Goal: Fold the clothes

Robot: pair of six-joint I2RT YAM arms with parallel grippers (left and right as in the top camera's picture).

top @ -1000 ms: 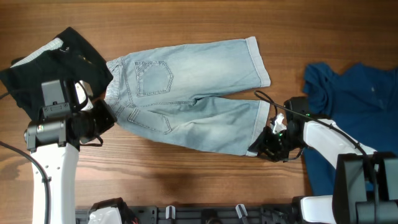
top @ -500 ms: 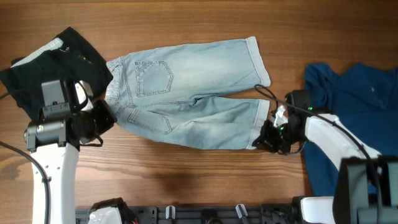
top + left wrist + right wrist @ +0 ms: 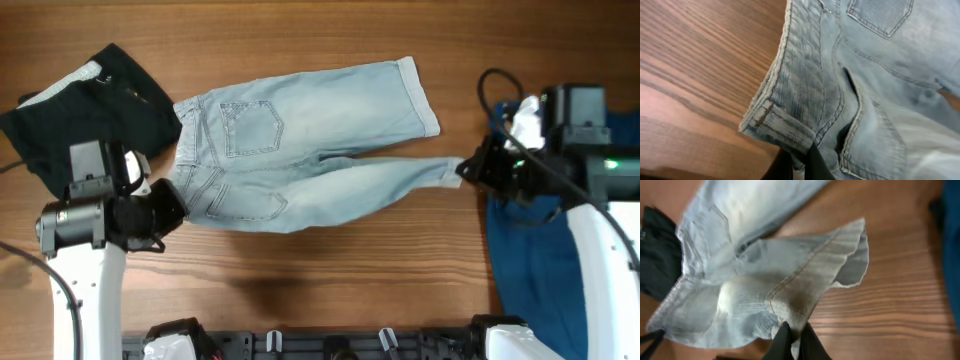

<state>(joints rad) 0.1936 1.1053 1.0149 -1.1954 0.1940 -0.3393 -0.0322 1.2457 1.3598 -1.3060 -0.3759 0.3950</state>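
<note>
Overhead, we hold the denim shorts (image 3: 300, 140) unfolded; left gripper (image 3: 178, 205) clenched on waistband (image 3: 790, 100), right gripper (image 3: 466, 168) on a cuff (image 3: 840, 250); black garment (image 3: 90, 110), blue top (image 3: 525, 260) await.

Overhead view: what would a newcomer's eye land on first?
The pale denim shorts dominate the middle of the table, stretched between the two arms. The left gripper pinches the waistband and the right gripper pinches the near leg's hem. A black garment lies at the far left, and a blue top lies at the right, partly under the right arm.
</note>
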